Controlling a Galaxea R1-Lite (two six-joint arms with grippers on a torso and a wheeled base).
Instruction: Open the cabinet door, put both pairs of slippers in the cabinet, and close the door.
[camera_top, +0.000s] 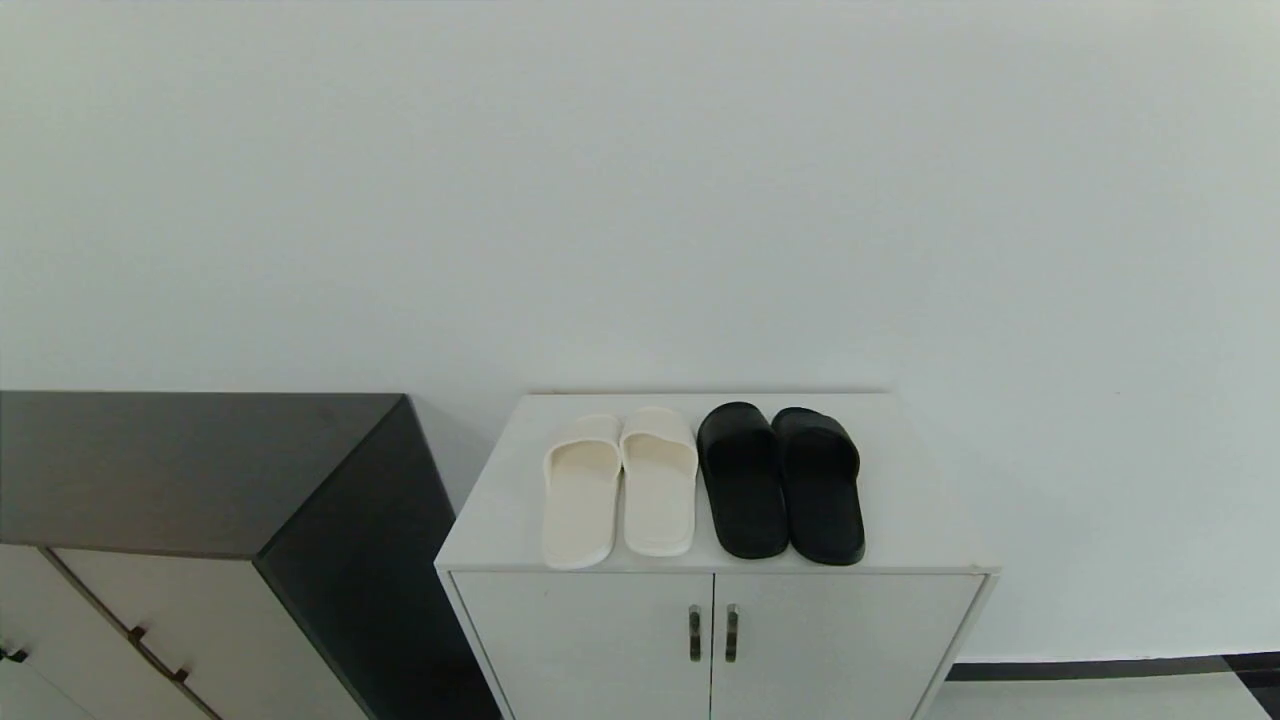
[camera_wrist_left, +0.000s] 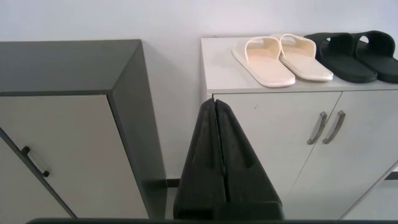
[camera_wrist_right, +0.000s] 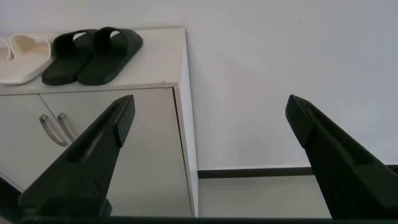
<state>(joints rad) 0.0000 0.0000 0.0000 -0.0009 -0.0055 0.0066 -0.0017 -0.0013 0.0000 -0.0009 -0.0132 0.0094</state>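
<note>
A white cabinet (camera_top: 900, 470) stands against the wall with both doors shut, two metal handles (camera_top: 712, 633) meeting at the middle. On its top lie a cream pair of slippers (camera_top: 620, 485) and, to their right, a black pair of slippers (camera_top: 780, 482). In the left wrist view my left gripper (camera_wrist_left: 216, 104) is shut and empty, held in front of the cabinet's left door (camera_wrist_left: 273, 143), below the cream slippers (camera_wrist_left: 280, 57). In the right wrist view my right gripper (camera_wrist_right: 210, 107) is open and empty, by the cabinet's right side panel (camera_wrist_right: 185, 143), away from the black slippers (camera_wrist_right: 93, 48).
A dark-topped cabinet (camera_top: 200, 470) with pale fronts and dark handles stands to the left, a narrow gap apart. A plain white wall lies behind. Bare floor and a dark skirting strip (camera_top: 1100, 668) lie to the right.
</note>
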